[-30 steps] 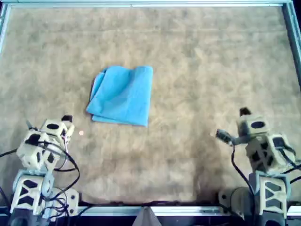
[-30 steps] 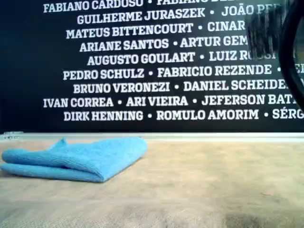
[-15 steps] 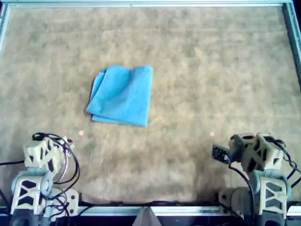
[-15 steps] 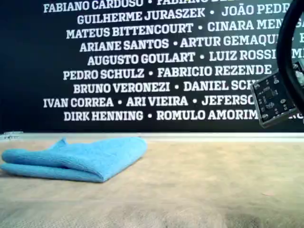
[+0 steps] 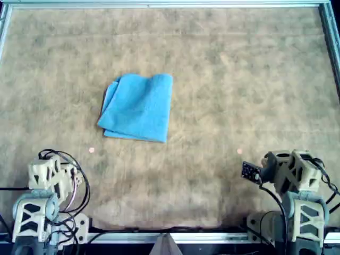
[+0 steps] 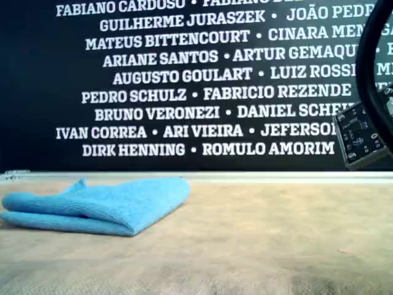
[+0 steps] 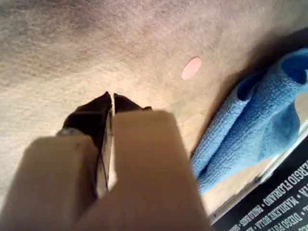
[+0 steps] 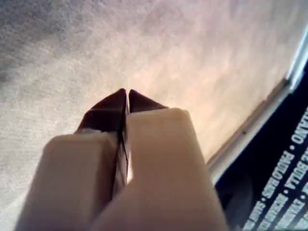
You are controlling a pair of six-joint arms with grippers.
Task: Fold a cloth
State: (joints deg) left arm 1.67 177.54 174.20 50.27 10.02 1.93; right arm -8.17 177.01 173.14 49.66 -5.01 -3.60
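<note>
One cloth [image 5: 137,108] is laid folded mid-desk [image 5: 239,79] | left claw [image 7: 112,97] pressed together, empty | right claw [image 8: 127,93] pressed together, empty

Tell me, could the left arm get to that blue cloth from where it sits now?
Probably yes: only bare mat lies between the left gripper, shut and empty, and the folded cloth.

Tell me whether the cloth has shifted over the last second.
No. The cloth keeps the same outline and the same spot relative to the pink dot on the table in the overhead view.
</note>
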